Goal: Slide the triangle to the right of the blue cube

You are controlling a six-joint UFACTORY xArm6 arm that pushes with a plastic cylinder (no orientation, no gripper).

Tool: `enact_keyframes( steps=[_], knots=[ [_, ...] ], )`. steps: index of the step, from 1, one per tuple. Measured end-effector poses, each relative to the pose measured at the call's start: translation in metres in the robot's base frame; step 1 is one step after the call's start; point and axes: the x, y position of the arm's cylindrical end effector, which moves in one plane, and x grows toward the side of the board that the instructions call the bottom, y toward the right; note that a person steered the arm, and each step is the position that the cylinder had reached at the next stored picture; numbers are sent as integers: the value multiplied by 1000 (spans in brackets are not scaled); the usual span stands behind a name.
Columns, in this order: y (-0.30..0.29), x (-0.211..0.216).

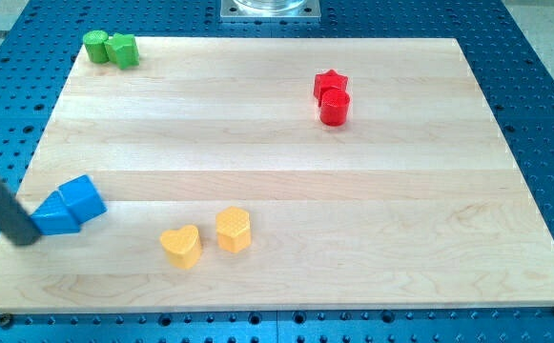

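Note:
The blue triangle [56,216] lies near the board's left edge, touching the lower left side of the blue cube [83,195]. My rod comes in from the view's left edge and slants down. My tip [27,236] rests on the board just left of the triangle, touching or nearly touching its lower left corner.
A yellow heart [181,246] and a yellow hexagon [233,229] sit at the bottom centre. A red star [330,84] and a red cylinder [335,107] sit at the upper right. Two green blocks [111,48] sit at the top left corner. The wooden board [277,152] lies on a blue perforated table.

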Motion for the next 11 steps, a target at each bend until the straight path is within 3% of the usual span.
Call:
enact_keyframes(
  steps=[1,2,3,4,5,7,8,9,10,11],
  knots=[
    [81,-57],
    [72,-54],
    [-10,-18],
    [30,24],
    [116,15],
    [68,-1],
    [166,-31],
    [163,-29],
    [222,-40],
    [245,-74]
  ],
)
